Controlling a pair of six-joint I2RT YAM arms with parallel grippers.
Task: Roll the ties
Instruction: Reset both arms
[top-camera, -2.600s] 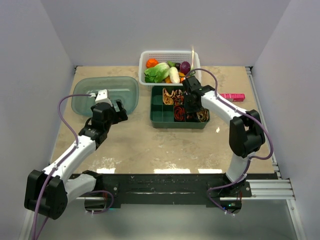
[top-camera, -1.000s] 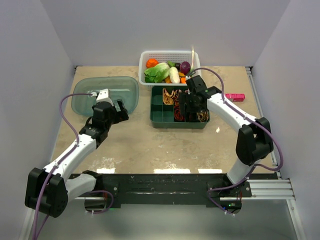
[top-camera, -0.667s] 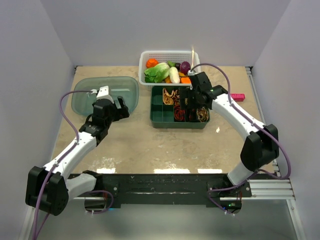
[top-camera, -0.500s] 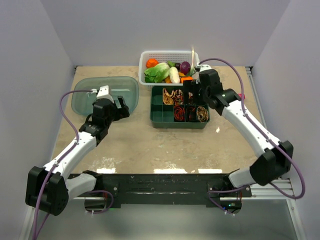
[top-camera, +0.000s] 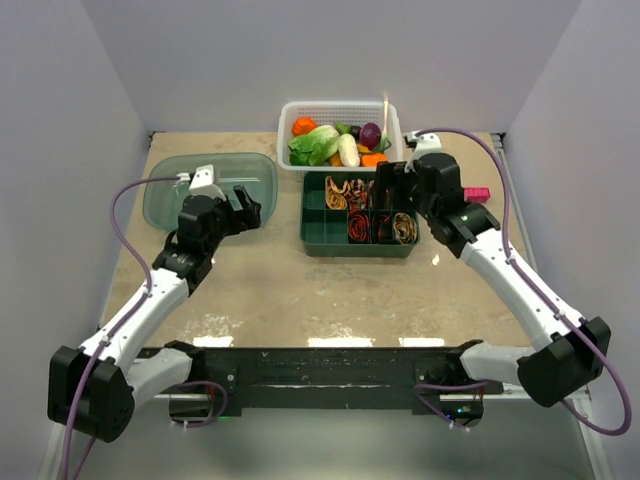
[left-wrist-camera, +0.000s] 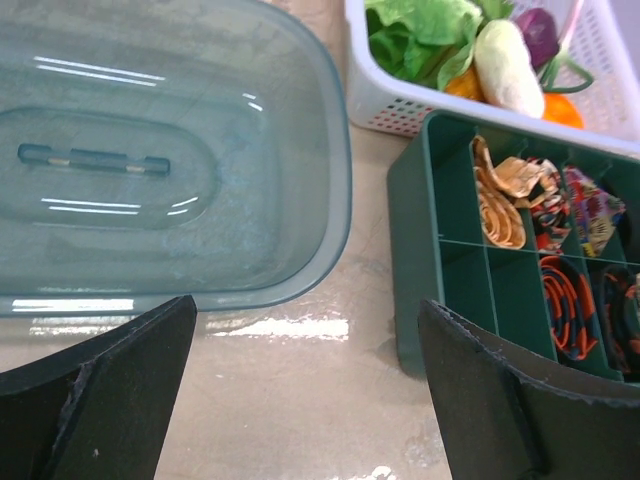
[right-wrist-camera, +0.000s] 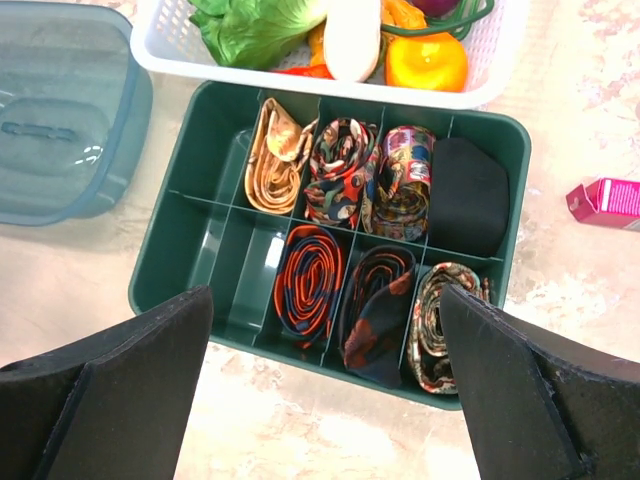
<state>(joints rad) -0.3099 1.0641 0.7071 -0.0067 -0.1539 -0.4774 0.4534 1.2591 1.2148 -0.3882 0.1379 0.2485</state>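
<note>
Nearest you, the left arm (top-camera: 150, 300) runs up the left of the worktop (top-camera: 330, 290). The left jaws are spread wide with nothing in them. In the left wrist view their dark fingers (left-wrist-camera: 95, 390) sit at the bottom corners, over bare worktop just near of the teal lid (left-wrist-camera: 150, 170). That view catches all but the right end of the green tray (left-wrist-camera: 410, 270). The right arm (top-camera: 510, 275) comes in from the right. The right jaws are also wide apart and hold nothing, poised over the tray. In the top view this arm's wrist hides the tray's far right corner, so look at the right wrist view for the ties (right-wrist-camera: 340, 170), which all sit rolled in the tray's compartments. The near row holds an orange-striped roll (right-wrist-camera: 308, 280), a dark roll with orange-red marks (right-wrist-camera: 372, 305) and a tan patterned roll (right-wrist-camera: 435, 325) at the right end. The far row holds a plain tan roll (right-wrist-camera: 272, 155), two many-coloured rolls side by side and a black roll (right-wrist-camera: 468, 195) at the right end. Just beyond the tray's far wall stands the white basket (right-wrist-camera: 480, 95) of vegetables. The pink box (right-wrist-camera: 605, 203) lies on the worktop to the tray's right, apart from it.
</note>
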